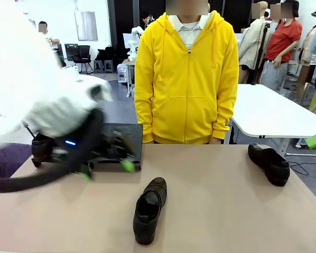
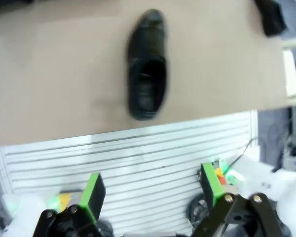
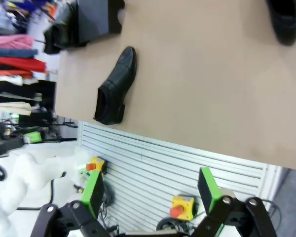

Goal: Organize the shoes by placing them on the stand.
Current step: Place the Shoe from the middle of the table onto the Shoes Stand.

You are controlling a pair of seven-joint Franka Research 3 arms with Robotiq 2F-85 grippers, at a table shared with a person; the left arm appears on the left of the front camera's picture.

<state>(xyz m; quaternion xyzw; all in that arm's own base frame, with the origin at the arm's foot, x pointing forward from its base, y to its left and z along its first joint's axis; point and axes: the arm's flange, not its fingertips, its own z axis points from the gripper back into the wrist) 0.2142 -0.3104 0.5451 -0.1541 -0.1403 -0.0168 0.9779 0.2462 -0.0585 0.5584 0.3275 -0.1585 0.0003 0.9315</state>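
One black shoe (image 1: 150, 210) lies in the middle of the table, toe pointing away from me; it is also in the left wrist view (image 2: 148, 84) and the right wrist view (image 3: 113, 89). A second shoe (image 1: 268, 163) lies at the far right. Next to the stand (image 1: 124, 138), the black platform at the far left, rests a third shoe (image 1: 42, 147), partly behind my left arm. My left gripper (image 1: 106, 168) hovers blurred in front of the stand, open and holding nothing (image 2: 153, 190). The right gripper (image 3: 150, 190) is open too, back over the table's near edge.
A person in a yellow hoodie (image 1: 187, 79) stands at the far edge, hands out of view. Between the middle shoe and the right shoe the brown table (image 1: 216, 211) is bare. A white slatted panel (image 2: 138, 158) runs below the near edge.
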